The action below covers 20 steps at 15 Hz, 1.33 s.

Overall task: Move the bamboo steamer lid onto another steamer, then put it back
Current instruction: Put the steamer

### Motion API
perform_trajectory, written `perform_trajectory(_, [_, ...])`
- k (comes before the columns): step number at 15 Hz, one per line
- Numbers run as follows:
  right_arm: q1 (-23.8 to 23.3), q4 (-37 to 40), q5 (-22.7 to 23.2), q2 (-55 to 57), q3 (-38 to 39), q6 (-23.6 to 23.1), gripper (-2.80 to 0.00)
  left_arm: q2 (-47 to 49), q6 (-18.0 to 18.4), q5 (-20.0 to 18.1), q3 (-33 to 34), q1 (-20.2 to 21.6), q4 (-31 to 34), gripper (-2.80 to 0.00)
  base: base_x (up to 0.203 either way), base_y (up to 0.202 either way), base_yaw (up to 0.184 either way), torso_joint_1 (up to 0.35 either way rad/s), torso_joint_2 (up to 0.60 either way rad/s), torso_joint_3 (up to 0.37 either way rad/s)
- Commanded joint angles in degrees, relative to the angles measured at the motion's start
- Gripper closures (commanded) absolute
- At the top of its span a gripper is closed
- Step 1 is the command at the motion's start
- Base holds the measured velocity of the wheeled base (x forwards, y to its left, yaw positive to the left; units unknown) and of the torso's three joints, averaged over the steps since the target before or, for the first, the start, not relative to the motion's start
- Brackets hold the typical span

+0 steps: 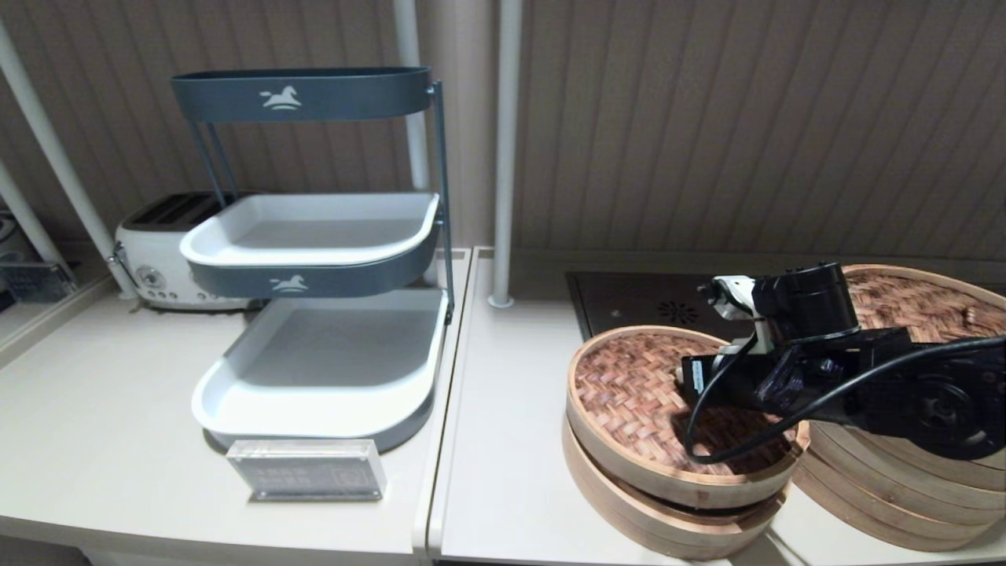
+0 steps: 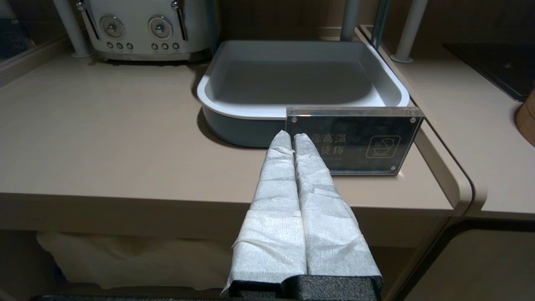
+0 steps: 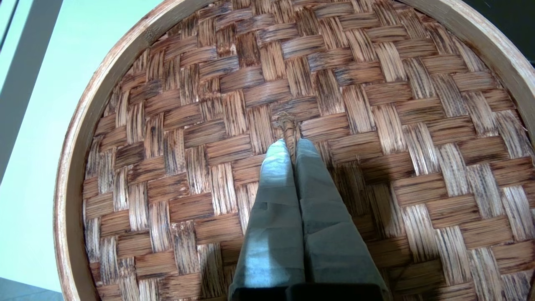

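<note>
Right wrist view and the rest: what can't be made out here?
- Right tool: shut on the lid handle; the handle's loop is hidden by the fingers.
- Head view: the right arm covers the lid's centre and the grip.
- Tall steamer: cut off by the right edge, partly behind the arm.
- Low steamer: inside hidden by the tilted lid.
- Left tool: shut, parked; absent from the head view.
- Sign: text partly hidden by the left tool.

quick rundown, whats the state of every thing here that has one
bamboo steamer lid: tilted, lifted off the low basket
right end effector: shut on the lid's loop handle
left end effector: shut, empty, parked before the counter
tall steamer: covered by its own woven lid
rack trays: empty
acrylic sign: upright
</note>
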Motion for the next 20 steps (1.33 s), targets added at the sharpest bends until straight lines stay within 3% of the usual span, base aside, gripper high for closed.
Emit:
perform_trajectory(1, [0.0,0.0,0.0,-0.9,0.2,0.1,0.0,0.0,0.0,0.0,1.6,0.0,0.0,0.0,0.0,0.0,0.0,0.0,0.0,0.0])
perform_trajectory(20, [-0.2,-3.7,0.3,0.1,6.0,0.2,0.0,0.0,0.0,0.0,1.6,0.0,0.0,0.0,0.0,0.0,0.0,0.0,0.0,0.0])
